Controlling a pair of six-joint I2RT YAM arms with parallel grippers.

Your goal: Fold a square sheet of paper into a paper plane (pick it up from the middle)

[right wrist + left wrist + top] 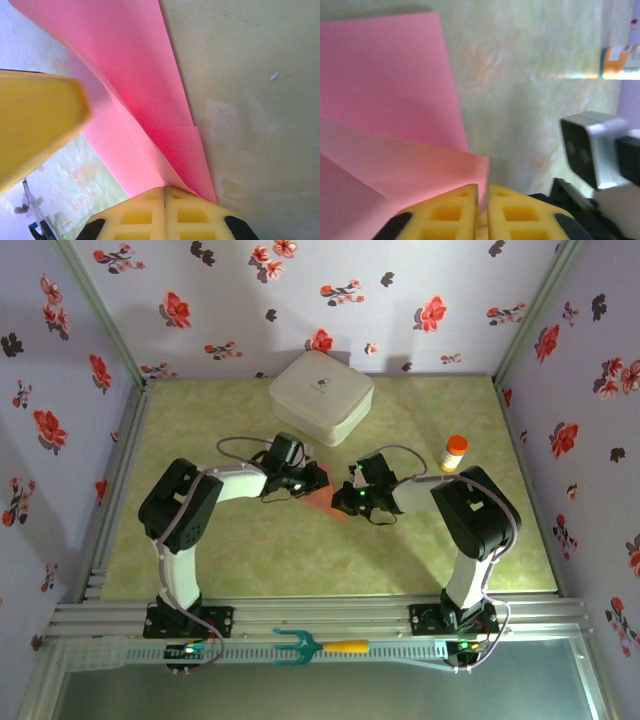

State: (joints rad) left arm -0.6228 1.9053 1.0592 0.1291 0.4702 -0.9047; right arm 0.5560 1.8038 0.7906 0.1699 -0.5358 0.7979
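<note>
The pink-red sheet of paper (pixel 324 506) lies mid-table, folded into overlapping layers, between both arms. My left gripper (pixel 316 480) comes at it from the left. In the left wrist view its yellow fingers (pixel 455 210) are shut on a raised flap's edge (pixel 420 165), and a flat layer (pixel 385 75) lies beyond. My right gripper (pixel 350 496) meets it from the right. In the right wrist view that gripper (pixel 165 189) is shut on the sheet's crease (pixel 150 115), with the left gripper's yellow finger (pixel 35 120) close by. A paper plane is out of view.
A white rounded box (pixel 321 396) stands at the back centre, just behind the grippers. An orange-capped bottle (pixel 455 452) stands behind the right arm. A teal and yellow tool (pixel 310 645) lies on the front rail. Flowered walls close in three sides.
</note>
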